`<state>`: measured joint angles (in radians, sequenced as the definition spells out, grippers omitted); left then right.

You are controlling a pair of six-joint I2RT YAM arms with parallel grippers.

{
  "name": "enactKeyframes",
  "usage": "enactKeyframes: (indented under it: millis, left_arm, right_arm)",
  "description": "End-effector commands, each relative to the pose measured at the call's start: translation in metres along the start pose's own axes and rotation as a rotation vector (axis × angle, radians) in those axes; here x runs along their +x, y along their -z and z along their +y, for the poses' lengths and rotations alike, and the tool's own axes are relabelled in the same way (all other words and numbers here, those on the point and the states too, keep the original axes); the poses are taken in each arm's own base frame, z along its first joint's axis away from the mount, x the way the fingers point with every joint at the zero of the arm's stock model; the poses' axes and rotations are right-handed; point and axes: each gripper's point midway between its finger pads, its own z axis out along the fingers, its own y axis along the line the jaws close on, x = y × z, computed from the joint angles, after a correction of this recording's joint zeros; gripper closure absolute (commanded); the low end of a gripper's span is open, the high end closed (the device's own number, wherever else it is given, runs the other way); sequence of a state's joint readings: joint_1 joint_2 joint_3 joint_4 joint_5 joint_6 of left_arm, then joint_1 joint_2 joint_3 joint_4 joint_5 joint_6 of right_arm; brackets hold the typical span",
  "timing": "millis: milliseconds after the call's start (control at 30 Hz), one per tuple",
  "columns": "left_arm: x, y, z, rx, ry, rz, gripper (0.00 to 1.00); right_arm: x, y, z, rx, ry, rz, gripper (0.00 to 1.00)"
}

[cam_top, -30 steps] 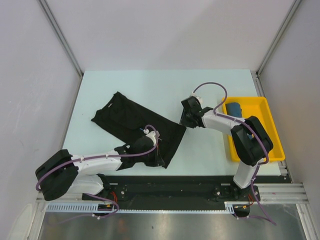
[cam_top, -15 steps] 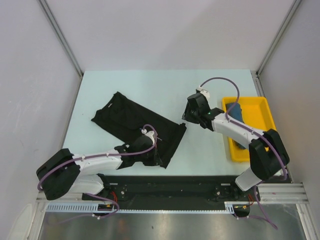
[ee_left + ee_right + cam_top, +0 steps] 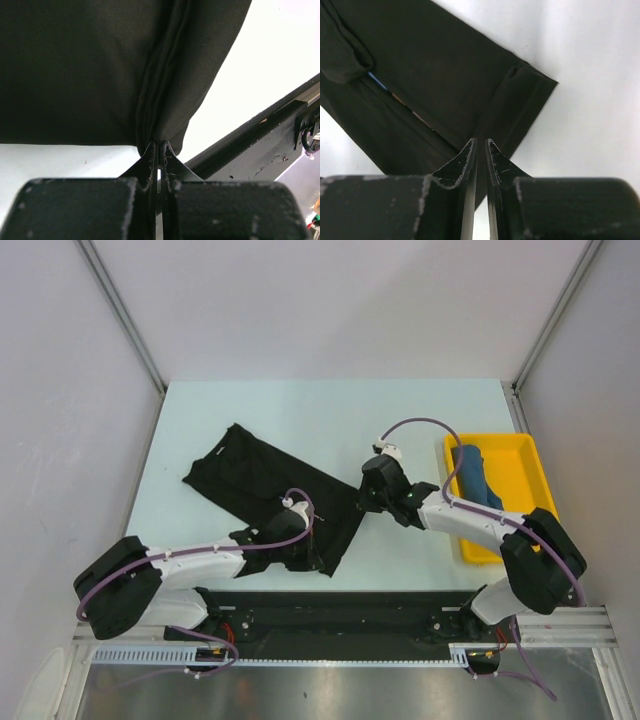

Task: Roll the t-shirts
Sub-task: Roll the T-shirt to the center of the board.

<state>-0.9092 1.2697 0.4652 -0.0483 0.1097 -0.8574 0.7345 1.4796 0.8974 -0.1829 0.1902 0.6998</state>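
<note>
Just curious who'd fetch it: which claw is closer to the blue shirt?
Right. The right gripper is at the black t-shirt, just left of the tray with the blue shirt; the left gripper is much farther left.

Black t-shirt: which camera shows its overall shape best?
Top external. It shows the whole black t-shirt as a long diagonal strip on the table. The left wrist view shows only a cloth fold pinched by the left gripper; the right wrist view only the part near the right gripper.
</note>
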Motion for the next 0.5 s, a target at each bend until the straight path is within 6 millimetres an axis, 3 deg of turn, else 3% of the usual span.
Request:
enactKeyframes:
  millis: [0, 167, 200, 467]
  left_arm:
    - [-0.009, 0.003, -0.005, 0.001, 0.013, -0.02, 1.0]
    - [-0.009, 0.003, -0.004, -0.002, 0.013, -0.021, 1.0]
    - [-0.009, 0.003, -0.004, -0.002, 0.013, -0.021, 1.0]
    - [-0.012, 0.006, -0.006, -0.005, -0.005, -0.025, 1.0]
  right_arm:
    - [-0.006, -0.016, 0.013, -0.05, -0.012, -0.035, 0.84]
    - [0.003, -0.034, 0.012, -0.056, -0.005, -0.01, 0.84]
    - [-0.004, -0.037, 0.017, -0.082, -0.016, -0.032, 0.84]
    - [-0.005, -0.055, 0.006, -0.072, -0.04, -0.023, 0.84]
